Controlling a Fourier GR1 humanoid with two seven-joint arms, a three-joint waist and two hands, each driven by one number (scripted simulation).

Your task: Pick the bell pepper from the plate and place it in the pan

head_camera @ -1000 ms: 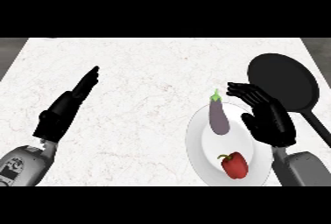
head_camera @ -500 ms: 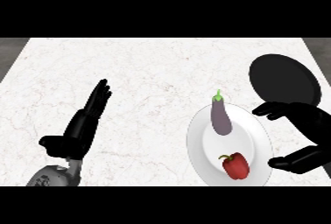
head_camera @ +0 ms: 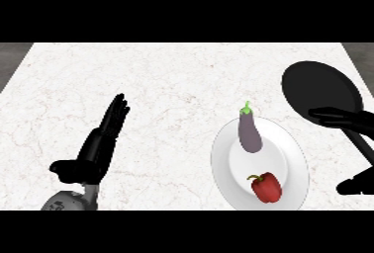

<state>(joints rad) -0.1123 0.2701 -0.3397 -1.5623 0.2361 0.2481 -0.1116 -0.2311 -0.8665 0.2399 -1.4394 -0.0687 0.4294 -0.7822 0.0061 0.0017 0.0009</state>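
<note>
Kitchen setting. White marble-veined counter [head_camera: 168, 89] fills frame. Black pan [head_camera: 321, 89] at upper right. White plate [head_camera: 288, 148] at lower right holds purple eggplant [head_camera: 250, 133] and red bell pepper [head_camera: 266, 187].

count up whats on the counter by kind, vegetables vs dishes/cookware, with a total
vegetables: 2, a red bell pepper and a purple eggplant, both lying on the plate
dishes and cookware: 2, a white plate and a black pan
total: 4
</note>
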